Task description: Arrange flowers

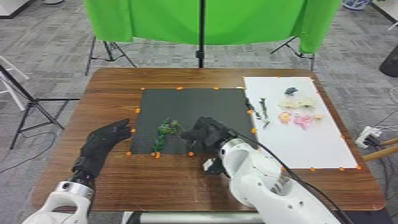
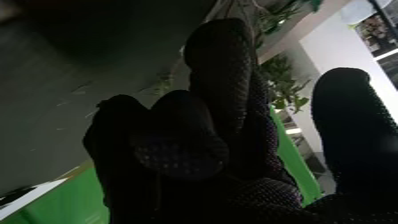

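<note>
Two hands work above this bench [image 1: 160, 190]. Our right hand [image 1: 209, 132] hangs over the dark mat [image 1: 191, 107] beside the greenery [image 1: 165, 132], its fingers nearly closed; we cannot tell whether a stem is caught. That posture probably suits a light pinch, sparing the leaves. Our left hand [image 1: 108, 134], fingers relaxed, waits by the mat's edge, leaving working room. The pink flower [image 1: 303, 121] lies on the white sheet [image 1: 306, 150]; our right forearm [image 1: 262, 167] could obstruct fetching it.
</note>
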You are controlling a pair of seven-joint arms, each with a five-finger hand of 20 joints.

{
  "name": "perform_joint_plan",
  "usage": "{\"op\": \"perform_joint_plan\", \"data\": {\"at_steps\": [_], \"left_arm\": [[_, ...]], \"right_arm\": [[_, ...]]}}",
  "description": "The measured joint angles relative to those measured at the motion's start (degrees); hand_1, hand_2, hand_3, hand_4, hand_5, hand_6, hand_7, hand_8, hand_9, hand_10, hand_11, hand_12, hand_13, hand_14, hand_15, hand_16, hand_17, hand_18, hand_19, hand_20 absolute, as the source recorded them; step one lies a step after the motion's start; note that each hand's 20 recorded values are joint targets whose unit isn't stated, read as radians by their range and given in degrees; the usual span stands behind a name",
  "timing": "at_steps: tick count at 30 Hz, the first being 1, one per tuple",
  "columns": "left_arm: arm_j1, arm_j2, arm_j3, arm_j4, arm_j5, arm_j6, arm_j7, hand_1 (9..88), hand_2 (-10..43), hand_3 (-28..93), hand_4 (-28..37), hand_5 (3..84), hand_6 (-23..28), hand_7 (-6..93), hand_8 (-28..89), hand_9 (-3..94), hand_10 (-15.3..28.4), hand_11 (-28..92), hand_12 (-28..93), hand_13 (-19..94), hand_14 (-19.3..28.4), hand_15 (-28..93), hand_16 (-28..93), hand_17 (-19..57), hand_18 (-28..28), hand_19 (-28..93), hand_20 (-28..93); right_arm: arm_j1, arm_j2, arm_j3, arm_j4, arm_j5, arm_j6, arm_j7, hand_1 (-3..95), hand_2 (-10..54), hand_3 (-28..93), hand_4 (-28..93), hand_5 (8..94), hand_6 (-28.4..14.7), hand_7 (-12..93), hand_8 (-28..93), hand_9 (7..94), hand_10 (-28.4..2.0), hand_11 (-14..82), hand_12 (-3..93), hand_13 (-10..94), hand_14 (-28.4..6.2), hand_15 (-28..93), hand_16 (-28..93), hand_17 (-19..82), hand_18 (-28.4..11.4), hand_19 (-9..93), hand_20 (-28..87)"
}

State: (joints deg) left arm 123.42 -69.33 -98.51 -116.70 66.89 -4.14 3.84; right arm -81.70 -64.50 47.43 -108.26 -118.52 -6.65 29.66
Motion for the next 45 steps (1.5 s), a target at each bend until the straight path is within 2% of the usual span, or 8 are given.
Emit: {"op": "perform_joint_plan", "data": {"at_steps": [9,15,19,22,24,27,32,45], "left_arm": [[-0.03,-0.04,0.00,-0.01,0.01,0.00,0.00,24.9,-2.2,67,-22.1,44.5,6.0,8.3,-5,40.5,13.8,17,10,30,18.5,25,-2,1.9,14.5,13,20],[0.03,-0.31,-0.07,-0.05,0.03,0.00,0.02,24.8,-2.3,67,-22.2,44.6,6.1,8.2,-5,40.5,13.8,17,10,30,18.6,25,-2,1.9,14.5,13,20],[0.20,-0.36,-0.22,-0.14,0.03,0.03,0.02,24.9,-2.2,67,-22.2,44.5,6.0,8.2,-5,40.5,13.8,17,10,30,18.6,25,-2,2.0,14.5,13,20],[0.34,-0.32,-0.23,-0.17,0.03,0.04,0.02,25.0,-2.1,67,-22.2,44.6,6.1,8.1,-5,40.4,13.8,17,10,30,18.6,25,-2,1.9,14.5,13,20],[0.35,-0.28,-0.23,-0.17,0.03,0.04,0.00,25.0,-2.2,67,-22.1,44.6,6.1,8.1,-5,40.5,13.7,17,10,30,18.6,25,-2,1.9,14.5,13,20],[0.35,-0.25,-0.23,-0.17,0.03,0.03,-0.01,25.0,-2.2,67,-22.2,44.6,6.1,8.1,-5,40.5,13.8,17,10,30,18.6,25,-2,2.0,14.5,13,20],[0.34,-0.25,-0.23,-0.18,0.03,0.03,-0.01,25.2,-2.4,67,-22.1,44.6,6.1,8.1,-5,40.5,13.7,17,10,30,18.6,25,-2,1.9,14.5,13,20],[0.45,-0.36,-0.37,-0.26,0.07,0.05,-0.02,25.6,-2.9,67,-21.5,44.5,6.1,8.1,-5,40.5,13.7,16,10,30,18.6,25,-2,1.9,14.5,13,20]], "right_arm": [[-1.02,0.47,0.10,-1.90,0.22,-0.09,-0.09,21.9,9.4,63,-14,73.4,-2.2,14,-9,87.6,-14.8,45.5,25.1,91,-5.5,65,30,69,-12.6,93,61],[-3.43,1.33,4.04,-4.78,-1.48,0.54,-0.35,27.0,-0.7,64,-12,71.3,-2.2,14,-8,83.4,-14.8,42.4,26.2,88,-6.0,65,31,65,-13.2,93,60],[-4.13,3.28,7.80,-5.96,-8.61,5.08,0.15,28.1,-8.6,65,-12,70.6,-2.9,14,-8,83.0,-14.4,45.0,27.0,88,-5.6,66,30,65,-13.0,93,60],[-2.39,5.71,9.55,-4.07,-15.35,7.25,2.14,27.5,-9.5,63,-13,68.8,-4.1,12,-8,82.6,-14.4,45.7,27.0,88,-5.3,66,30,66,-12.6,93,61],[-0.08,7.29,10.16,-1.35,-16.89,6.26,4.11,27.0,-9.5,62,-14,67.6,-5.0,11,-8,82.4,-14.4,46.0,27.2,87,-5.3,66,31,66,-12.3,93,61],[3.73,8.91,10.45,3.59,-16.73,1.68,6.22,26.6,-9.5,61,-15,66.2,-5.8,11,-7,82.3,-14.5,46.2,27.2,88,-5.2,66,31,66,-12.2,93,61],[7.37,9.41,10.34,9.56,-16.58,-3.50,6.64,26.8,-9.5,59,-16,65.3,-7.0,10,-7,82.2,-14.5,46.8,27.0,88,-5.0,66,30,67,-11.5,93,61],[7.26,8.55,9.66,12.02,-17.49,-7.95,8.05,24.6,-9.5,55,-18,68.1,-9.5,9,-6,82.4,-15.0,48.4,25.7,91,-3.7,63,30,70,-8.4,93,54]]}}
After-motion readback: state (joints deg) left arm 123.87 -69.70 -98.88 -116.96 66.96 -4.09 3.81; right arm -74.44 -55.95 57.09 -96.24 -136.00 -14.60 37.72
